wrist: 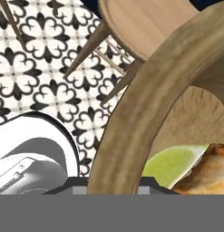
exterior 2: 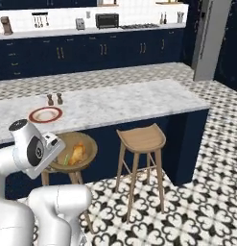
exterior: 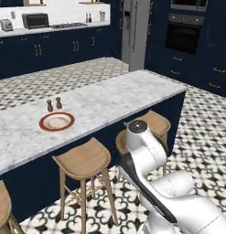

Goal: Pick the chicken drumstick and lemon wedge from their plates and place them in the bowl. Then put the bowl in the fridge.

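Closest to us in the hand view is the wooden rim of the bowl, arcing right up to the gripper, which we take to be clenched on that rim, though its fingertips are hidden. In the bowl lie one lemon wedge and one chicken drumstick, touching. From the right base view the bowl hangs beside the counter, over patterned floor, near a wooden stool. On the counter we count one red-rimmed plate and two pepper shakers. The fridge stands well apart, open floor between.
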